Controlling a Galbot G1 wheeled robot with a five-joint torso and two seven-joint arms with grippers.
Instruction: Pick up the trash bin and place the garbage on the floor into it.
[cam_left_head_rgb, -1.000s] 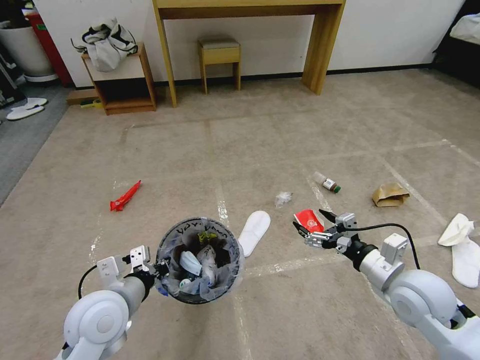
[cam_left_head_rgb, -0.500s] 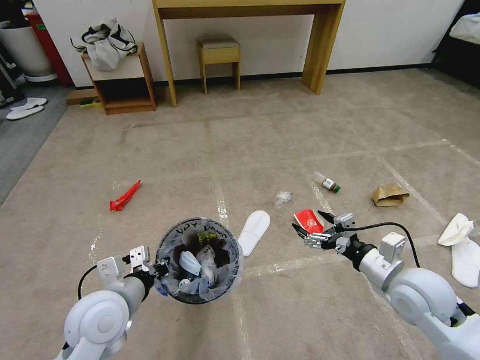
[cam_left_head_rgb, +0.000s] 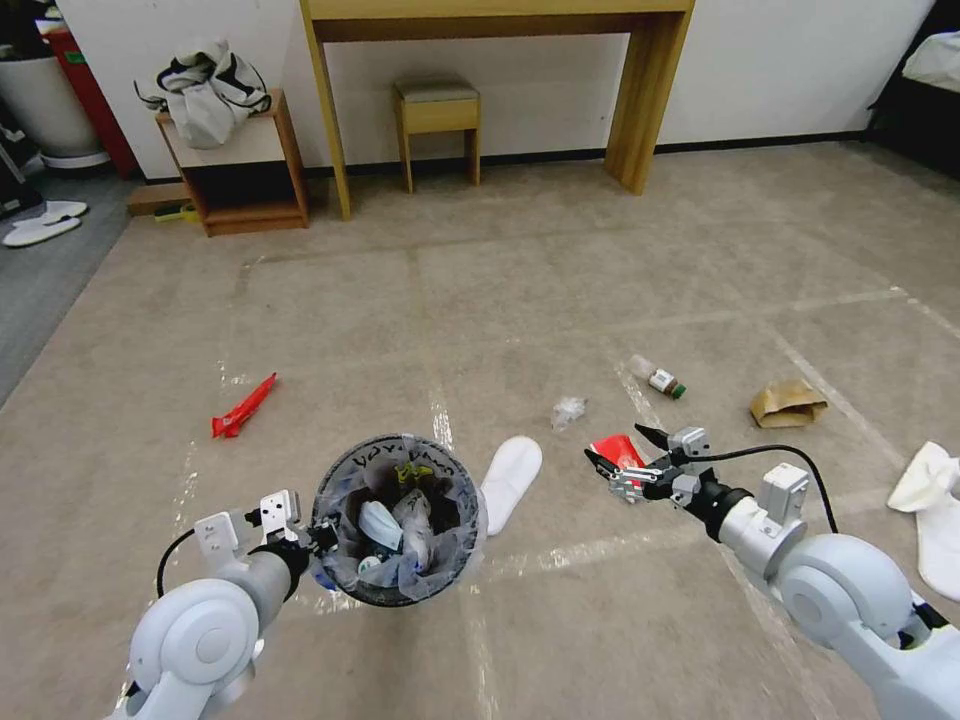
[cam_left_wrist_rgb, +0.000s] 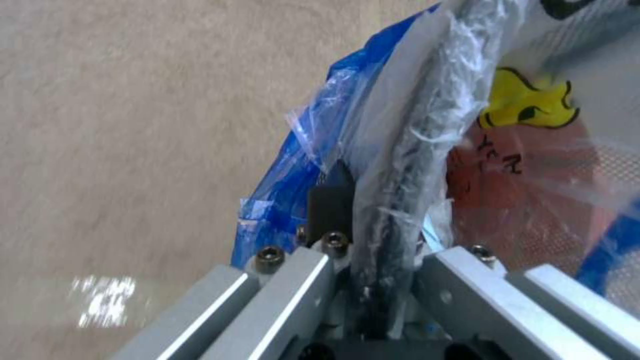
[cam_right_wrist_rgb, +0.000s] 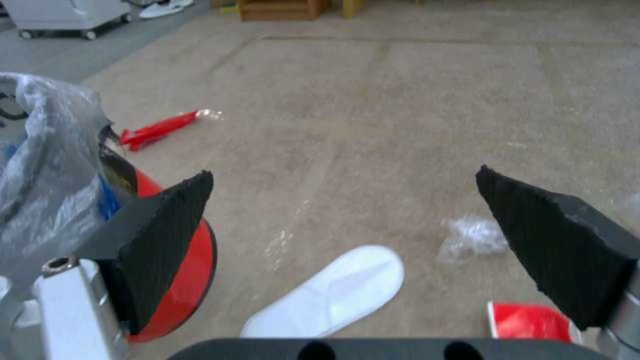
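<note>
The left gripper (cam_left_head_rgb: 312, 541) is clamped on the rim of the trash bin (cam_left_head_rgb: 399, 518), held above the floor (cam_left_head_rgb: 520, 290) — the right gripper (cam_left_head_rgb: 620, 462) hangs wide apart over a red wrapper (cam_left_head_rgb: 612, 450), just beside a white slipper (cam_left_head_rgb: 508, 480).

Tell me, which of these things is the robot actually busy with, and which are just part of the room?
Part of the job:
trash bin, held by the left gripper
right gripper, open
red wrapper
white slipper
red stick wrapper
crumpled plastic
bottle
paper bag

Just lying about:
stool
desk
side shelf with a bag
</note>
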